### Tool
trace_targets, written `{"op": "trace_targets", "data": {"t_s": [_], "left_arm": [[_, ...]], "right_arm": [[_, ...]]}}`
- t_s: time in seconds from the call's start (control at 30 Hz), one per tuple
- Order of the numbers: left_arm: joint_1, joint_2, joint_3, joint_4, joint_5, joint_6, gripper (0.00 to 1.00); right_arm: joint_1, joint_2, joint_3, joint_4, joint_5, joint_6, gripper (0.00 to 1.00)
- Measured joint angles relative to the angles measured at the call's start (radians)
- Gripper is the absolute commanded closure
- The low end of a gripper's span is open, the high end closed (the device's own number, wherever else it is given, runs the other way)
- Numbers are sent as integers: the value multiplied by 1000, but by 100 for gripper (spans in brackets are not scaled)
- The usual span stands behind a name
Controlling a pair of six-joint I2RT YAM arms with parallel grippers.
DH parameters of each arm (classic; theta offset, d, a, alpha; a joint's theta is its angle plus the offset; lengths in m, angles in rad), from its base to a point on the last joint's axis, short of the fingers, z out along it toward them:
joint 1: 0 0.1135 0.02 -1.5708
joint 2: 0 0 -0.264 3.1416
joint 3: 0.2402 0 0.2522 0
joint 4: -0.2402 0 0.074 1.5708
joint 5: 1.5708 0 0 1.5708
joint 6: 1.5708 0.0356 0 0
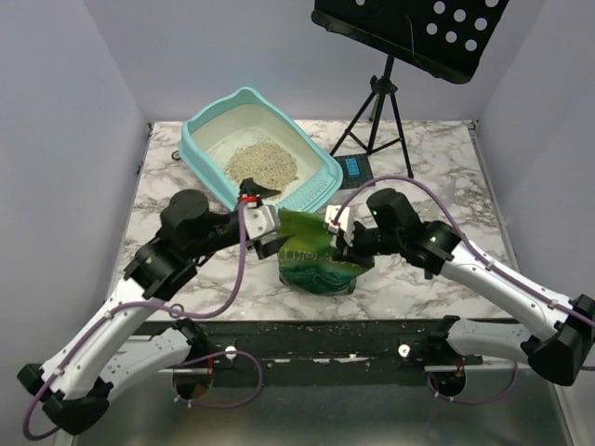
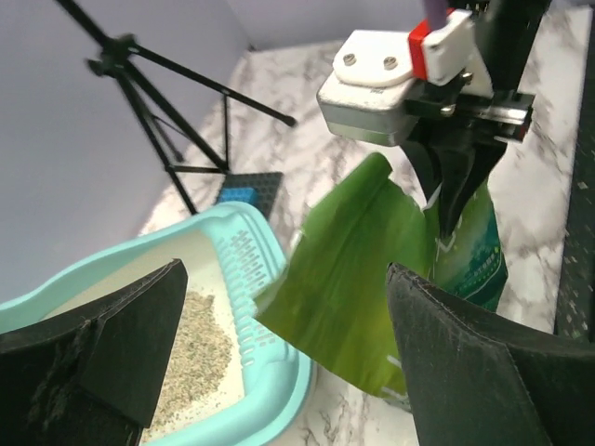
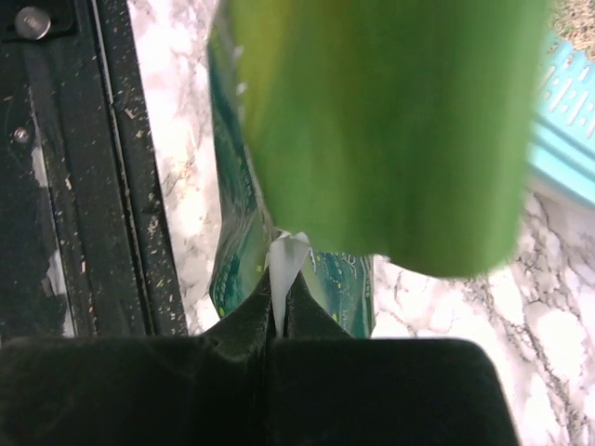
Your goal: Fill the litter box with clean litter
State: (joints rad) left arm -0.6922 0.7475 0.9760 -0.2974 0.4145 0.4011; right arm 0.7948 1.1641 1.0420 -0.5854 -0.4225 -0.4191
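The light-teal litter box (image 1: 209, 125) stands at the back left of the table, with a pile of clean litter (image 1: 263, 164) inside. It also shows in the left wrist view (image 2: 256, 260), with the litter (image 2: 191, 348). A green foil bag (image 1: 316, 253) stands just in front of the box, its top flap (image 2: 353, 269) leaning toward the slotted edge. My right gripper (image 1: 332, 240) is shut on the bag's upper edge (image 3: 284, 265). My left gripper (image 1: 275, 221) is open wide at the bag's left side, its fingers (image 2: 483, 362) apart and holding nothing.
A black music stand (image 1: 418, 28) on a tripod (image 1: 376, 111) stands at the back right. A small dark grid plate with a blue block on it lies beside the box. A black rail (image 1: 316, 334) with scattered grains runs along the near edge.
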Motion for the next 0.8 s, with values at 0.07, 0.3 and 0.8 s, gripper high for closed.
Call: {"op": "trace_targets", "data": {"t_s": [0.07,0.3,0.8], "left_arm": [[1,82,66,-55,43,29,4],[3,372,364,-267,253,105,3],[3,605,425,-441,406,132,2]], "right_arm": [[12,-47,-50,11,3,3,100],[17,-121,-137,72,5,12,100],[23,-167,-173,97,37,11,99]]}}
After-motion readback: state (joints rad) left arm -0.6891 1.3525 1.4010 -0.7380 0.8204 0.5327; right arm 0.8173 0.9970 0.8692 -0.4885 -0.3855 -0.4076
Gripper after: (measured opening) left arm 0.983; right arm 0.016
